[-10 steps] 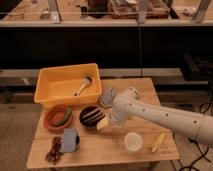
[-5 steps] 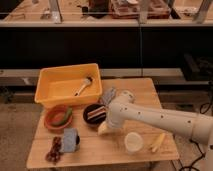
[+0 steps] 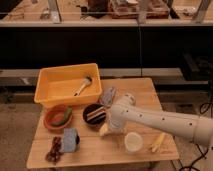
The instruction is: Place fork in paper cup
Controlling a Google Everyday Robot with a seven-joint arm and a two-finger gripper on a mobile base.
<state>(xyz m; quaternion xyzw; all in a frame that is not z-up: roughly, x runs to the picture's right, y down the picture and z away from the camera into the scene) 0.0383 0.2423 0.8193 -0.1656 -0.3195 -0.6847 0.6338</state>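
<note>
Paper cup (image 3: 133, 142): small, round, off-white, plain pale sides; upright, mouth up, on table (image 3: 90, 152); just right of my pincer (image 3: 107, 129), slightly nearer front edge, apart from it. Fork: position not discernible.

I see my end effector (image 3: 105, 129) low over the wooden tabletop (image 3: 145, 92), between the black bowl with striped contents (image 3: 93, 114) and the small round off-white paper cup (image 3: 133, 142).
</note>
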